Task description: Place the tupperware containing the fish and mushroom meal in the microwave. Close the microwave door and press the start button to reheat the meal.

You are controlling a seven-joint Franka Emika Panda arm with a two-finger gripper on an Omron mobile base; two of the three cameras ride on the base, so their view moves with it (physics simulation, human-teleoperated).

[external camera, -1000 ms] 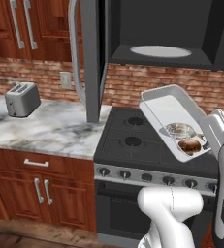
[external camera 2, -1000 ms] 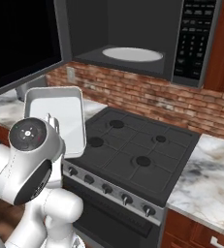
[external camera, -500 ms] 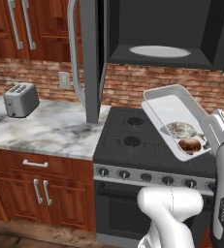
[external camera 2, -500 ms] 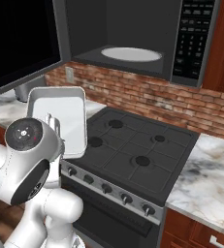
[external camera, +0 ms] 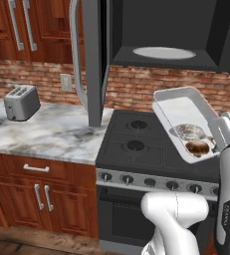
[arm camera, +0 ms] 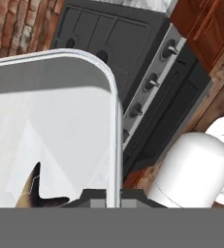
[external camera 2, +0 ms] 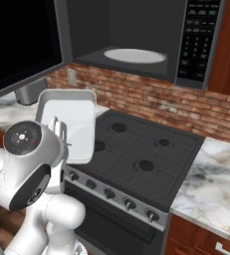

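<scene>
Pincer (external camera: 220, 133) pinches the tupperware (external camera: 181, 115) rim, tilted over the stove (external camera: 136, 144); toaster (external camera: 21, 102) stands well apart.

A red brick backsplash (external camera: 136, 87) runs behind the black stove (external camera: 136, 149). Marble counters (external camera: 47, 132) top reddish wood cabinets (external camera: 32, 191); a silver toaster (external camera: 21, 102) sits left.

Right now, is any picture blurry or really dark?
None is blurry. Left base view: the microwave cavity is dim, its turntable pale. Right base view: the microwave door glass is plain black. Hand view: the tupperware looks huge, close to the camera, grey-shaded at top.
</scene>
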